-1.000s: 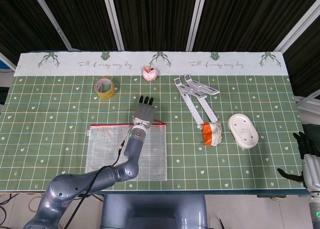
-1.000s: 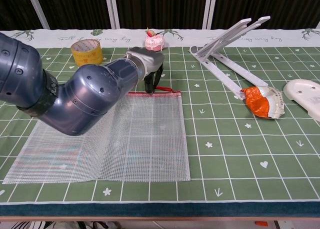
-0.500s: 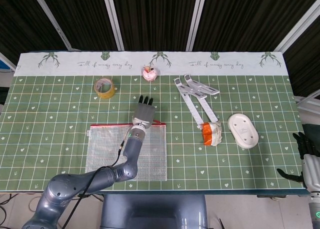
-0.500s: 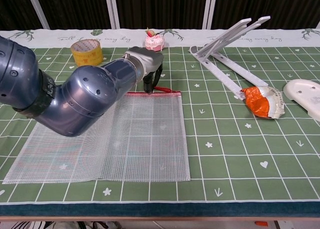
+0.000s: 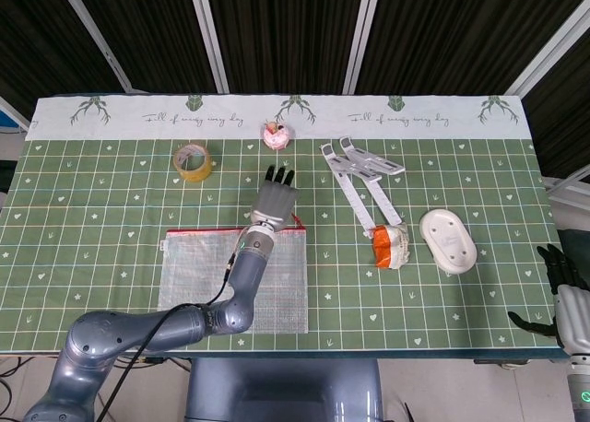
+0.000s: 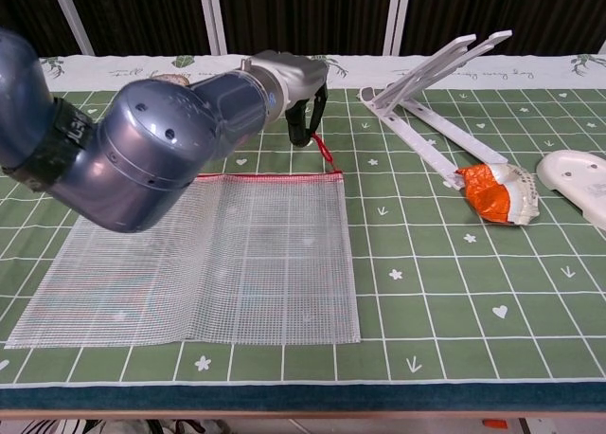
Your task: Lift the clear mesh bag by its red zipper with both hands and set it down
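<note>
1. The surface (image 5: 92, 256), covered in a green grid-patterned cloth, is carrying everything in the scene.
2. The left arm (image 6: 161, 140) is stretching across the surface from the near left edge, filling much of the chest view.
3. The clear mesh bag (image 6: 208, 263) is lying flat on the near left part of the surface, with its red zipper (image 6: 265, 175) running along the far edge.
4. The white folding stand (image 5: 359, 178) is lying right of centre, well apart from the bag.
5. The left hand (image 5: 274, 201) is hanging over the bag's far right corner, and its fingers (image 6: 303, 126) are pinching the red zipper pull (image 6: 325, 152), which is slanting up off the bag.
6. The right hand (image 5: 564, 288) is sitting at the far right edge of the head view, off the surface, holding nothing with its fingers apart.
7. The white oval case (image 5: 448, 241) is resting near the right edge.
8. The orange and white packet (image 5: 390, 245) is lying just beside the stand's near end.
9. The yellow tape roll (image 5: 194, 161) is sitting at far left.
10. The small pink cake toy (image 5: 275, 134) is standing near the far edge.
</note>
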Tool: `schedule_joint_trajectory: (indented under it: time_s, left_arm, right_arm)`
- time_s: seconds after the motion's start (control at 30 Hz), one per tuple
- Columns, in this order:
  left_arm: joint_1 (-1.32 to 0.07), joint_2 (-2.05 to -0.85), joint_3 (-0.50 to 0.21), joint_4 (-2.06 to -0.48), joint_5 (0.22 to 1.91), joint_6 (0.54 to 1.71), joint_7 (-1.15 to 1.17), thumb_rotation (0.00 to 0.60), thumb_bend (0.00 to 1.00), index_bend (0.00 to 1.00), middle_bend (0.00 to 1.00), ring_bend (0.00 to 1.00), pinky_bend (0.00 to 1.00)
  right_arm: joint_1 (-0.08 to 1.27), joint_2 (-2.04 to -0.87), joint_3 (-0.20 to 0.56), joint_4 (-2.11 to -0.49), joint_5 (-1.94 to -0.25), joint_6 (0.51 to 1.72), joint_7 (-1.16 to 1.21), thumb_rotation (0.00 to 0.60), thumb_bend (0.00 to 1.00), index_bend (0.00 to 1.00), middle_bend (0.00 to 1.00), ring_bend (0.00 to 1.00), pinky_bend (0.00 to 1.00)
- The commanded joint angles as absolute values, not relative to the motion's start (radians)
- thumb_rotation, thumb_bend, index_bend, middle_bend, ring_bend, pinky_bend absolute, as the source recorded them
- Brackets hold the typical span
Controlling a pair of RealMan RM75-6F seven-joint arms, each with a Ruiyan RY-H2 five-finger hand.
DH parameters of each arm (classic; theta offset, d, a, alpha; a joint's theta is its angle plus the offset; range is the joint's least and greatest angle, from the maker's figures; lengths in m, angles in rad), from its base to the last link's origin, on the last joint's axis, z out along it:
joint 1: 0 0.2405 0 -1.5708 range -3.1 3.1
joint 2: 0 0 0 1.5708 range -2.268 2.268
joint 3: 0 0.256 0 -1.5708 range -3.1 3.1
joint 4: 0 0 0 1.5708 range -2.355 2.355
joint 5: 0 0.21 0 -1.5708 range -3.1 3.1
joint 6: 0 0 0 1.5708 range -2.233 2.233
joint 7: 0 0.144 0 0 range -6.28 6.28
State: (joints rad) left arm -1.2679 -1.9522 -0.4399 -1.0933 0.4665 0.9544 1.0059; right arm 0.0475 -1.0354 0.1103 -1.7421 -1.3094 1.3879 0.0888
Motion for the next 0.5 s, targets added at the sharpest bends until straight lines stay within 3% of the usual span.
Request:
schedule_joint_trajectory:
  time_s: [0.03, 0.37, 0.5]
  left_arm:
    - [-1.265, -1.881, -0.463, -1.227, 0.489, 1.007, 0.999, 0.6, 0.39, 0.57, 0.1, 0.0, 0.0]
    - [-1.275, -1.766, -0.493, -1.456, 0.507, 1.077, 0.987, 0.6, 0.39, 0.57, 0.1, 0.0, 0.0]
    - [-1.286, -1.739, -0.504, -1.509, 0.502, 1.093, 0.978, 0.6, 0.39, 0.57, 0.1, 0.0, 0.0]
  right_arm:
    - [0.049, -1.022, 0.114, -1.773, -1.291, 1.376, 0.093, 0.6, 0.15, 0.0, 0.0, 0.0, 0.21]
    - [0.078, -0.958, 0.149, -1.933, -1.178, 1.3, 0.111, 0.6, 0.18, 0.0, 0.0, 0.0, 0.21]
    - [0.113, -0.932, 0.189, -2.024, -1.091, 1.241, 0.14, 0.6, 0.23, 0.1, 0.01, 0.0, 0.21]
